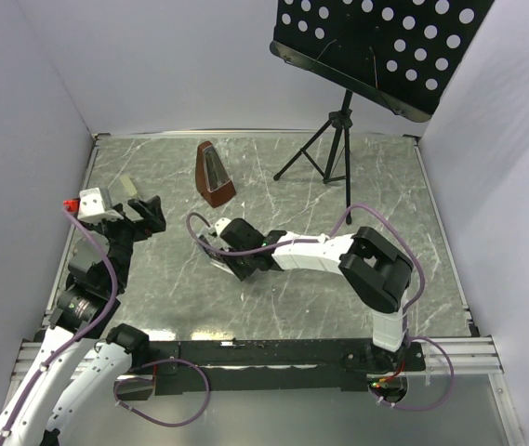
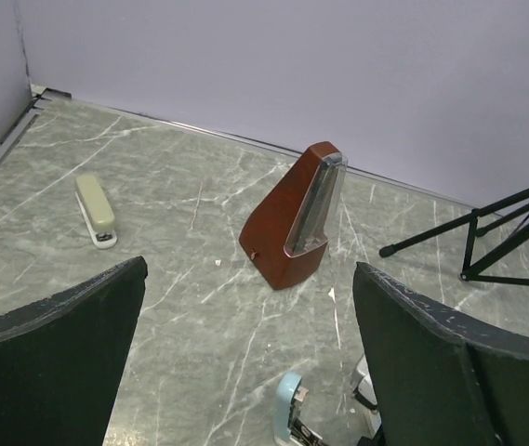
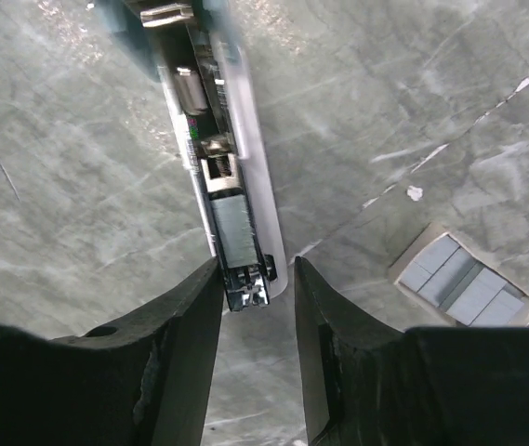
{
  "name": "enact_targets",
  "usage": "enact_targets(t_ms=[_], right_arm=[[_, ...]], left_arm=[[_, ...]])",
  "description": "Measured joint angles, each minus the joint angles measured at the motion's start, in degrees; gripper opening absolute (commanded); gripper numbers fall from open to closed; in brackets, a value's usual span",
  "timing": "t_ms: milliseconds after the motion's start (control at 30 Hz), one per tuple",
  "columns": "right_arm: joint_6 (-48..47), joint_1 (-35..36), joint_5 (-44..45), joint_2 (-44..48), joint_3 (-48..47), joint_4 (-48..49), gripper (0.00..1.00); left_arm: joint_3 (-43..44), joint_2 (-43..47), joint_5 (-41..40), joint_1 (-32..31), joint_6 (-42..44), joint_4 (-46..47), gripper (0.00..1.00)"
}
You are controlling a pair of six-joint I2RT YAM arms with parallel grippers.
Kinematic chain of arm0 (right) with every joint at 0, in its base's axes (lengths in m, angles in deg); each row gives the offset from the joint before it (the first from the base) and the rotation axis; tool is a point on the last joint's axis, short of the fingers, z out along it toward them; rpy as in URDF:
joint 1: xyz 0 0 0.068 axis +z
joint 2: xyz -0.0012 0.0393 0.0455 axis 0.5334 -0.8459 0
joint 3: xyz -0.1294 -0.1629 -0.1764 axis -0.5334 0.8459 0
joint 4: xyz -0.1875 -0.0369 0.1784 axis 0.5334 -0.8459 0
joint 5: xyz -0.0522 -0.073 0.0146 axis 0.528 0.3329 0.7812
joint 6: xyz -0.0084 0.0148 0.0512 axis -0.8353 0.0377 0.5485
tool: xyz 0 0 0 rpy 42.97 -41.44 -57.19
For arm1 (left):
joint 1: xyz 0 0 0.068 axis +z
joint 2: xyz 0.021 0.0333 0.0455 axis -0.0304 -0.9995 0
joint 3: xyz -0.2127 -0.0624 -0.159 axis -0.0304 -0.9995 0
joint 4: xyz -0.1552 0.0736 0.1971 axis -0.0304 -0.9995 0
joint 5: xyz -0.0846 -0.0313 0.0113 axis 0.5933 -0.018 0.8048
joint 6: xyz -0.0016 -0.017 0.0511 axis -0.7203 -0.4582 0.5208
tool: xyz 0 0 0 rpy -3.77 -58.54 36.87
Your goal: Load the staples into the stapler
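Left gripper [image 2: 247,279]: fingers spread wide, holding nothing. In its wrist view, one small olive stapler [image 2: 95,211] lies at frame left and one brown metronome [image 2: 297,216] stands at centre. Right gripper [image 3: 255,279]: fingers narrowly parted, flanking the near end of a second, open stapler [image 3: 231,167]; contact cannot be confirmed. Staples [image 3: 459,279]: grey strips in one cream-tan box [image 3: 400,270], lower right of frame, apart from the fingers.

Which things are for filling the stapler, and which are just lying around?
For the job: the open stapler, the staples beside it, the right gripper around that stapler's end.
Just lying about: the metronome, the music stand, the small green stapler.
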Motion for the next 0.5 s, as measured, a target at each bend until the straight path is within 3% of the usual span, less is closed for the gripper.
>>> enact_targets(t_ms=[500], right_arm=[[-6.84,-4.11,-7.34,7.41,7.56,3.04,0.51]], left_arm=[[-0.83,-2.73,5.68,0.52,0.96,1.11,0.97]])
